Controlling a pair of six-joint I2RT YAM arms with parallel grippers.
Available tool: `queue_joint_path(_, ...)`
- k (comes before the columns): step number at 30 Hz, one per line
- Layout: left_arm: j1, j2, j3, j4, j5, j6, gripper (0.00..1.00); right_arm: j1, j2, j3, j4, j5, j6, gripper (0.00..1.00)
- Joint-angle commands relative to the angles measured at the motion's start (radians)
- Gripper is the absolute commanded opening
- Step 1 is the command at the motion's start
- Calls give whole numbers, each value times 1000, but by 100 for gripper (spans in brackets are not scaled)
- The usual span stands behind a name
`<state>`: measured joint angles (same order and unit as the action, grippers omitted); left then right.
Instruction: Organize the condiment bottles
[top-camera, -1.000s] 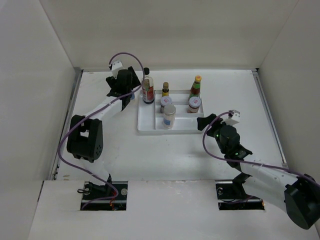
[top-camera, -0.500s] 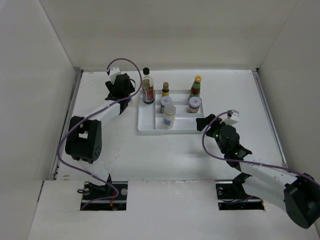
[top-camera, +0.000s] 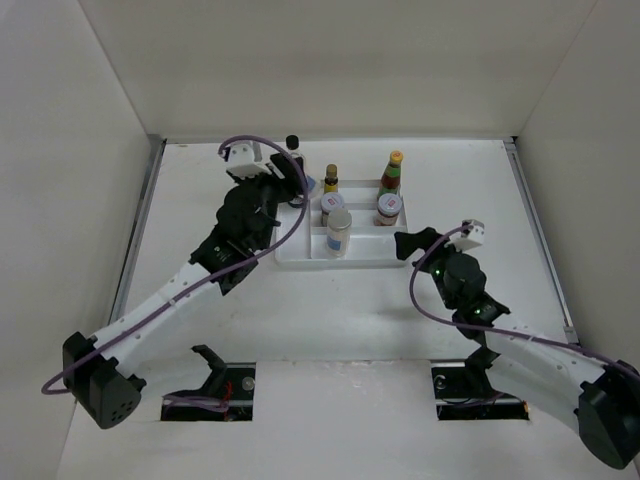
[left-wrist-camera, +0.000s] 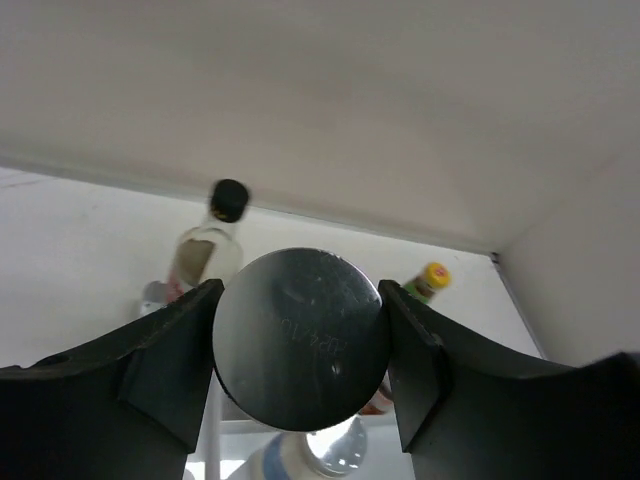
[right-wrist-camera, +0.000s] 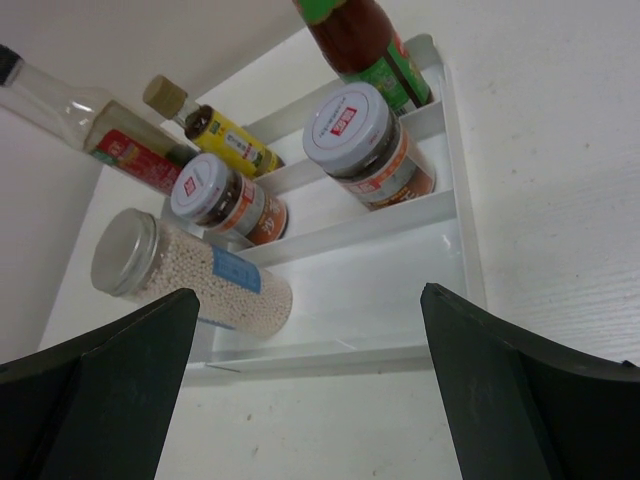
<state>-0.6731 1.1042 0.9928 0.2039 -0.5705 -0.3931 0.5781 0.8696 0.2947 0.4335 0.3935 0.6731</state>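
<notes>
Change over the last second: left arm swings from beside the tray's left edge to a reach over its back-left corner, and the left gripper (top-camera: 298, 186) now pinches a jar (left-wrist-camera: 300, 340) by its sides, with a round metal end (cap or base, cannot tell) facing the wrist camera. The jar hangs in front of the tall clear bottle (left-wrist-camera: 205, 255), above the white divided tray (top-camera: 300, 257). The gripper hides most of the bottle in the top view. The tray holds six containers, among them the small yellow bottle (top-camera: 330, 180), red sauce bottle (top-camera: 391, 172) and bead jar (top-camera: 339, 231). The right gripper (top-camera: 413, 243) sits near the tray's front-right corner, fingers spread, holding nothing. Judgement: one more jar in transit, placement into a free compartment pending.
</notes>
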Motion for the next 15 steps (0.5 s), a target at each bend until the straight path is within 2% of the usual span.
queue_joint_path(1,-106,40,62,136,29,48,31,9,-87,-8,50,57,-7,100)
queue_joint_path(5,-223,147,141,196,98,77,31,-39,-231,-57,-5,148,19,100)
queue_joint_path(9,-274,282,193,235,144,77,31,-109,-351,-86,-91,169,75,100)
queue_joint_path(15,-296,505,288,255,190,73,31,-208,-370,-109,-113,96,135,100)
